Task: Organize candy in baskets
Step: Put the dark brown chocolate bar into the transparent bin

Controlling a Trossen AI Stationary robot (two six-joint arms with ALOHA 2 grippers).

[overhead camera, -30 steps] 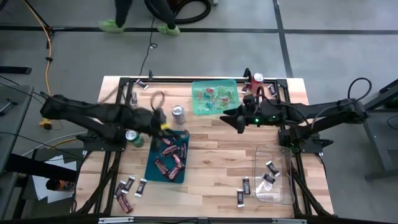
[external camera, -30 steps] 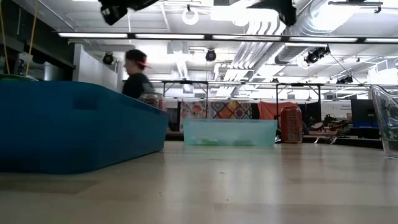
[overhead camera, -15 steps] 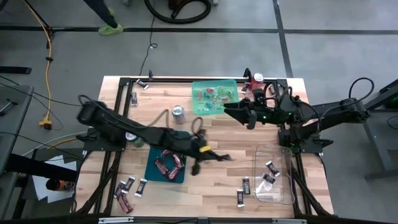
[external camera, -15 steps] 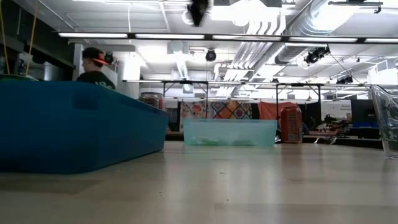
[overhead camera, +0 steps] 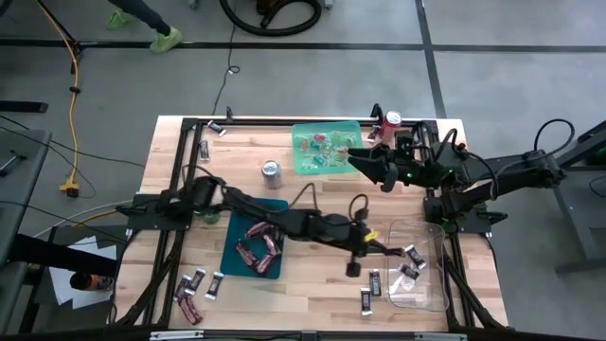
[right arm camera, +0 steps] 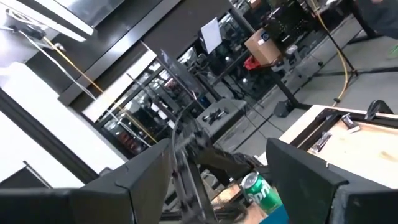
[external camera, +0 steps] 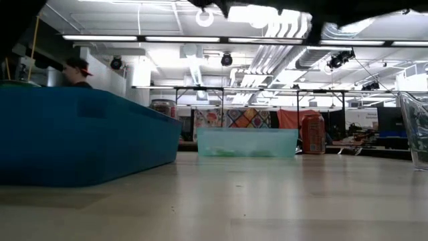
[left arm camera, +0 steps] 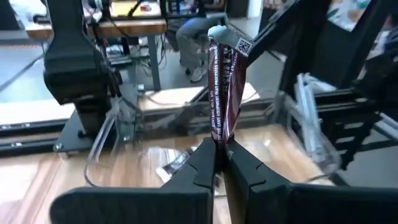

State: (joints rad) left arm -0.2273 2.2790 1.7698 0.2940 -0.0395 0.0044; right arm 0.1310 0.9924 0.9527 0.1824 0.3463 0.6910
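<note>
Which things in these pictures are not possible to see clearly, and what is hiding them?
- Low view: the dark teal basket shows only its opaque wall, which hides the candy inside.
- Low view: the clear basket is cut off by the picture's edge.
- High view: the bar gripped by the left gripper is too small to make out; only the left wrist view shows the maroon candy bar.
- Right wrist view: the green soda can is partly behind the right gripper.

The light wooden table (overhead camera: pixel 322 204) carries a light green translucent bin (overhead camera: pixel 327 148), a dark teal bin (overhead camera: pixel 248 260), a clear plastic bin (overhead camera: pixel 431 284), three soda cans (overhead camera: pixel 272 171) and loose wrapped candies (overhead camera: pixel 194 287).
</note>
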